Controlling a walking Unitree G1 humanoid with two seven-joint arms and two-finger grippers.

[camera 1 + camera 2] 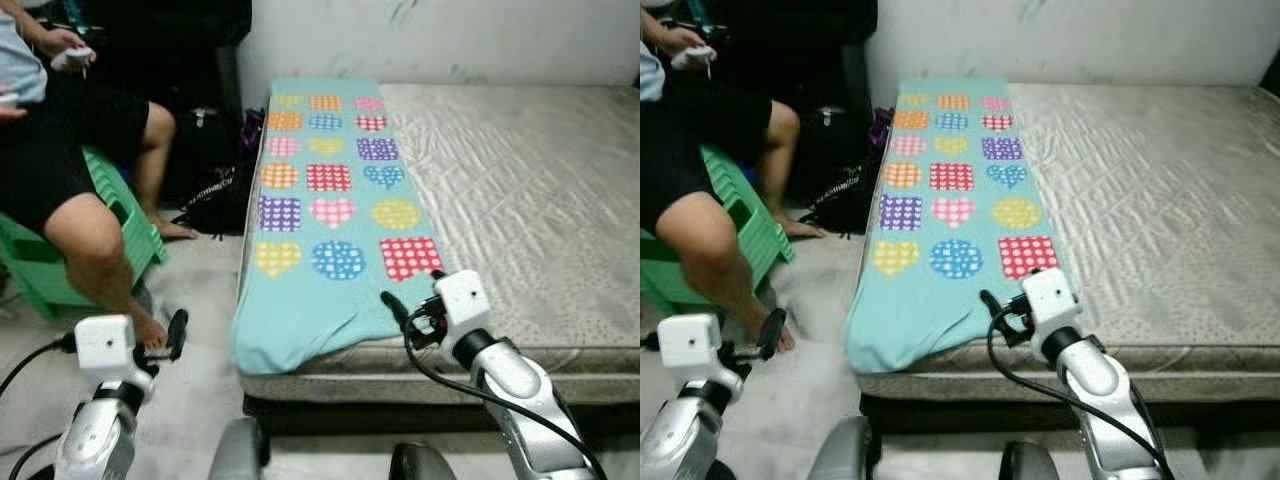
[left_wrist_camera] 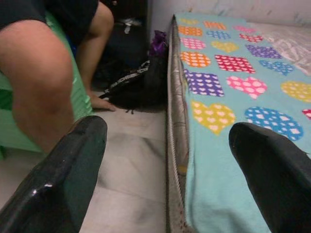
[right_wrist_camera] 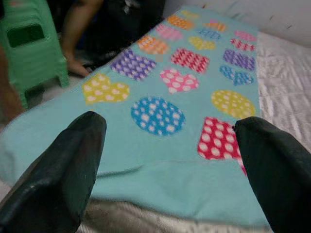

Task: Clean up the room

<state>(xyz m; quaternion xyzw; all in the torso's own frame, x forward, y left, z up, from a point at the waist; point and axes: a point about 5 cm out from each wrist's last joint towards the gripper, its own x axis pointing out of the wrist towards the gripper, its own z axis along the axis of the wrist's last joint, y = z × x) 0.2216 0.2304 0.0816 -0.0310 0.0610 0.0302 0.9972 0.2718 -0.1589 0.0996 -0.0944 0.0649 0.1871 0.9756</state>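
While the blanket [image 1: 325, 215] lies flat along the bed's [image 1: 520, 200] left edge, the right gripper [image 1: 412, 303] hovers over its near end, fingers apart; the left gripper [image 1: 165, 340], fingers apart, hangs over the floor [image 1: 195, 380].

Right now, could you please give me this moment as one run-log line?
right gripper: open, over blanket near end | left gripper: open, beside mattress | person: seated on green stool

My head cameras look down at the bed [image 1: 520, 200] from its foot. Both wrist cameras sit low and close, sharing the blanket [image 3: 160, 160] with them.
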